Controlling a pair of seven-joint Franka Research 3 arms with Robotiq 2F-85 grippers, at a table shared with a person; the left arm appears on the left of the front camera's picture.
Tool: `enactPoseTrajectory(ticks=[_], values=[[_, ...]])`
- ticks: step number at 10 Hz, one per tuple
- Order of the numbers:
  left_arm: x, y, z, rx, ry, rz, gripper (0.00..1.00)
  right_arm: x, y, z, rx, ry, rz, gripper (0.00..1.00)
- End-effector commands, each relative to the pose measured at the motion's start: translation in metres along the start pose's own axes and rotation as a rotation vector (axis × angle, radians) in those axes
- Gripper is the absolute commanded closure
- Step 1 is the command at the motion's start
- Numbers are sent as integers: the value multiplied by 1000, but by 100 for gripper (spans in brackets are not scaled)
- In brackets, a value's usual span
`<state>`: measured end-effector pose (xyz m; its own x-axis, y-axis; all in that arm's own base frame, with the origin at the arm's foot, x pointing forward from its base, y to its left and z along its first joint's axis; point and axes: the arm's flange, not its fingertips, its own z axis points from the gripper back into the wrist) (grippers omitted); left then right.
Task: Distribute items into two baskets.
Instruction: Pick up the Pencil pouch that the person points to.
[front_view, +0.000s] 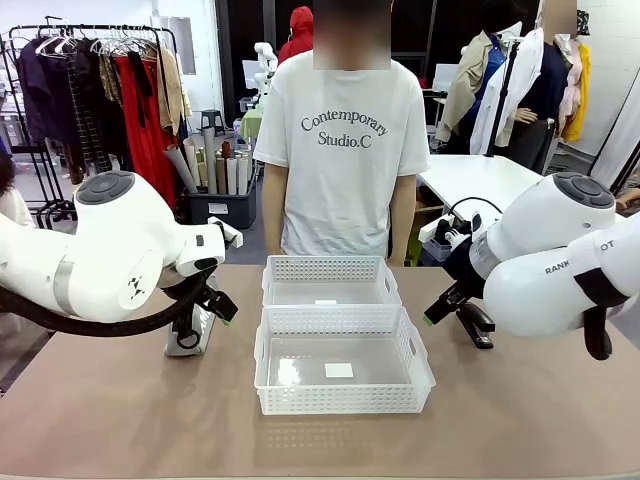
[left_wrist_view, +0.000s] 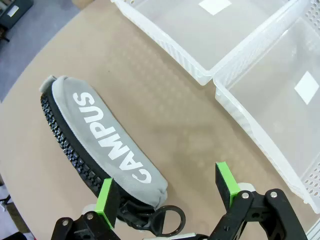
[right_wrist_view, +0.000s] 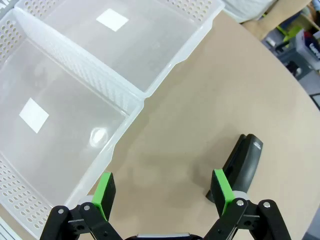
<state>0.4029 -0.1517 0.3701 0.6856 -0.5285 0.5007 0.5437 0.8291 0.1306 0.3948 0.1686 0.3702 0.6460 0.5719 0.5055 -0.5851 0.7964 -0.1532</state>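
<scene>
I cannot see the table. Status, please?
Left gripper, right gripper open, empty. Pouch by left, stapler by right. Near basket, far basket empty. Nothing in way.

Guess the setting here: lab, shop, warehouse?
Probably a robot test space inside a clothing studio or workshop. Behind the brown table stands a clothes rack full of hanging garments, a dark crate of upright rolls sits on the floor, and a white work table stands farther back.
</scene>
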Motion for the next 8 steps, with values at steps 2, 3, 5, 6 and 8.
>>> enactPoseTrajectory(ticks=[2, 3, 5, 6, 8], values=[[0, 0, 0, 0, 0, 0, 0, 0, 0, 0, 0, 0, -1, 0], [0, 0, 0, 0, 0, 0, 0, 0, 0, 0, 0, 0, -1, 0], [0, 0, 0, 0, 0, 0, 0, 0, 0, 0, 0, 0, -1, 0], [0, 0, 0, 0, 0, 0, 0, 0, 0, 0, 0, 0, -1, 0], [0, 0, 0, 0, 0, 0, 0, 0, 0, 0, 0, 0, -1, 0]])
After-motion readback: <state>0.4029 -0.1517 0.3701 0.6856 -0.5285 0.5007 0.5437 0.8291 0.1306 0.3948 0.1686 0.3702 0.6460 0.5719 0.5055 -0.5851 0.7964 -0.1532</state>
